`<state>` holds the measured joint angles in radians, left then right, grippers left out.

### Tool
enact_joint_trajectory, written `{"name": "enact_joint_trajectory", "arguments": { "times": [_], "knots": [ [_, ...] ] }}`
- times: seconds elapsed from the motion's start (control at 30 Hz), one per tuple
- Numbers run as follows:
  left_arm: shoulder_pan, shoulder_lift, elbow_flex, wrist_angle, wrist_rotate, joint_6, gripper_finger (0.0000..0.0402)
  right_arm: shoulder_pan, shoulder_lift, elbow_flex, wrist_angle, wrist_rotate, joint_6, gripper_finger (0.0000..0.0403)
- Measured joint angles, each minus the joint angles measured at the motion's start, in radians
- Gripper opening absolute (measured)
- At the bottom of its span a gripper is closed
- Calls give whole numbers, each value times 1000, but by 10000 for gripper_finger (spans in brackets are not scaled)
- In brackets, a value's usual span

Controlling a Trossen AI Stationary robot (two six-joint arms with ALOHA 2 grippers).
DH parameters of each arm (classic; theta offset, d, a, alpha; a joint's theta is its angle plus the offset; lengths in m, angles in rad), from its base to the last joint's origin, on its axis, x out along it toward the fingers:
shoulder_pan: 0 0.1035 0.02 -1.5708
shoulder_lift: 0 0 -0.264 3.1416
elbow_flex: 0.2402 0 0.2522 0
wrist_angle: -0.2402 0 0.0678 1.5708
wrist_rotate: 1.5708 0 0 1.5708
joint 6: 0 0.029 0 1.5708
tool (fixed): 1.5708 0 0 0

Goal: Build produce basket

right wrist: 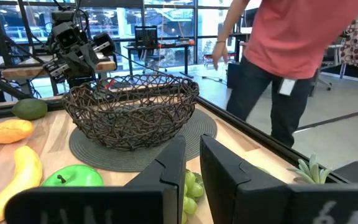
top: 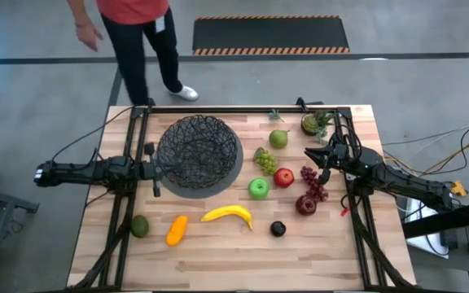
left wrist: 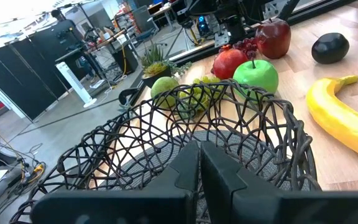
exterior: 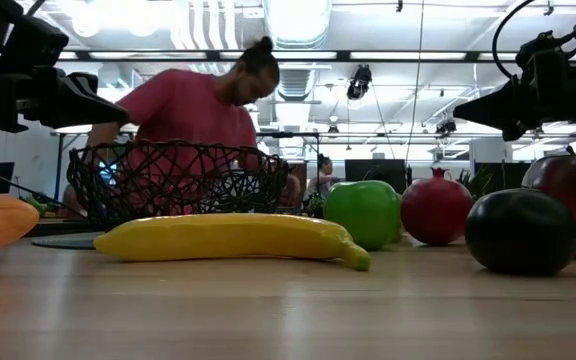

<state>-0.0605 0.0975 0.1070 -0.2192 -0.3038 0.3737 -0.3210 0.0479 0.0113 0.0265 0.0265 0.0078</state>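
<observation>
At the far left we see the left end effector (top: 155, 171) hovering at the left rim of the wire basket (top: 199, 154), its fingers (left wrist: 185, 168) pressed together with nothing between them. The basket stands empty on a round grey mat (top: 187, 190) toward the left rear of the tabletop (top: 218, 252).

In front of it, along the near edge, lie an avocado (top: 140, 225), an orange piece (top: 177, 229) just beside it, then the banana (top: 228, 215).

Moving right, we find a green apple (top: 258, 189), green grapes (top: 265, 159) behind it, and a pear (top: 278, 139) further back. Next comes a pomegranate, with a small black fruit (top: 278, 229) near the front edge. Dark red grapes (top: 313, 182) and a dark red apple sit further right, and a leafy potted plant (top: 313, 123) stands at the rear.

The right end effector (top: 322, 155) hangs above the tabletop beside the dark grapes, its fingers (right wrist: 219, 163) slightly parted and holding nothing.

Beyond the tabletop stands a person (top: 133, 24) in a red shirt.
</observation>
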Motion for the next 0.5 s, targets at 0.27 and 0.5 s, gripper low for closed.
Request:
{"name": "enact_joint_trajectory", "arguments": {
  "times": [0.27, 0.5],
  "knots": [
    [0, 0, 0, 18, -39, 7, 0, 0, 0, 0, 2, -1, 221, 38],
    [0, 0, 0, 22, -43, 6, 0, 0, 0, 0, 9, 0, 399, 38]
  ]
}}
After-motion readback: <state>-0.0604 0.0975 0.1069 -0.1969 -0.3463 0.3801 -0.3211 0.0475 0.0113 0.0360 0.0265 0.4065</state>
